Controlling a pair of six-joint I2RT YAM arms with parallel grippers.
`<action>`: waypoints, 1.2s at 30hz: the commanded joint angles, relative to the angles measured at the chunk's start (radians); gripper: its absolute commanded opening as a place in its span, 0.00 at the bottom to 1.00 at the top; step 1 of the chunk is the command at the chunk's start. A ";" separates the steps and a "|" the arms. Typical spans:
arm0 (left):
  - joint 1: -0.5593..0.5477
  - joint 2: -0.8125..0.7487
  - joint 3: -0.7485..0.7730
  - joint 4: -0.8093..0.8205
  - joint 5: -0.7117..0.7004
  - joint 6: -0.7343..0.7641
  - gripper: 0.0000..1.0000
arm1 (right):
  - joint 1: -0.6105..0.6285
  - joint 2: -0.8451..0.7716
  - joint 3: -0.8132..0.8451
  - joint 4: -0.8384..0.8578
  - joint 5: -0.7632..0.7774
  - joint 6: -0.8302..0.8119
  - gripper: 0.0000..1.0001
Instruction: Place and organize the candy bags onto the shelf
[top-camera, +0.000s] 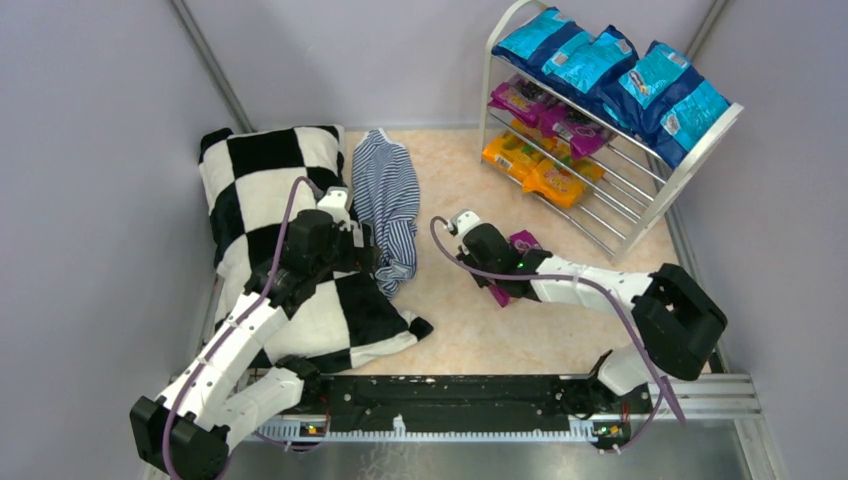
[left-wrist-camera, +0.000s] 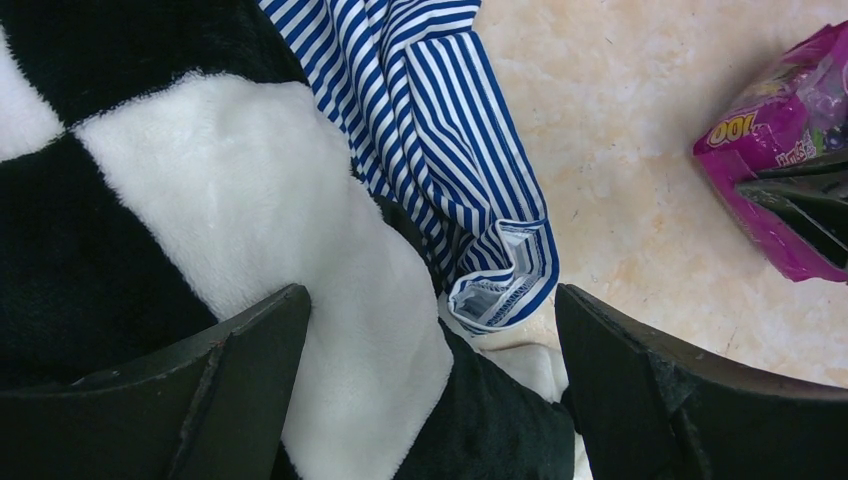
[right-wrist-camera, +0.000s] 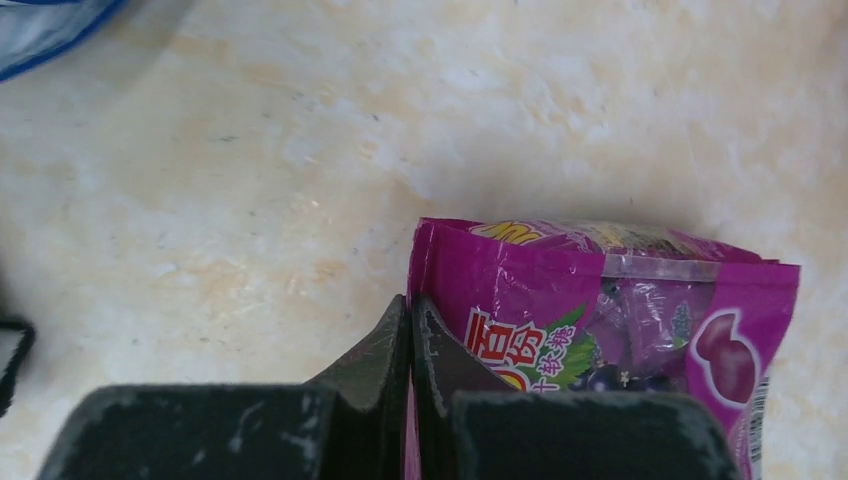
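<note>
At the right claw (right-wrist-camera: 410, 335): jaws pressed together on the left edge of a magenta candy bag (right-wrist-camera: 600, 320), no gap visible between the fingers. Bag spread out to the right of the claw and slightly ahead of it, grape print facing up, low against the beige counter (right-wrist-camera: 250, 180). Whether resting there or lifted off: not clear. In the overhead view, magenta plastic showing on both sides of the claw.

At the left claw (left-wrist-camera: 430, 300): jaws spread wide, nothing held, poised above a black-and-white checkered pillow (left-wrist-camera: 280, 230). Between its fingers and just ahead of them, the hem of a blue-and-white striped cloth (left-wrist-camera: 450, 130), draped over the pillow's edge. Far to the right of this claw, the gripped bag seen from the other side, with the dark fingers (left-wrist-camera: 800, 195) of the right claw closed on it.

Well apart from the right claw, up and to its right in the overhead view: the shelf (top-camera: 705, 150), standing at the back right corner of the counter. Top tier lined with four blue bags (top-camera: 600, 62). Middle tier carrying purple bags (top-camera: 560, 120). Bottom tier carrying orange bags (top-camera: 535, 165).
</note>
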 joint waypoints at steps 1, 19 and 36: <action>0.004 -0.020 0.012 0.000 -0.023 -0.004 0.98 | -0.004 -0.044 0.007 0.036 -0.142 -0.149 0.00; 0.005 -0.027 0.078 -0.016 -0.093 0.018 0.99 | 0.185 0.232 0.336 -0.656 0.612 0.464 0.99; 0.006 -0.029 0.018 0.014 -0.115 0.017 0.98 | 0.230 0.504 0.392 -0.686 0.779 0.467 0.76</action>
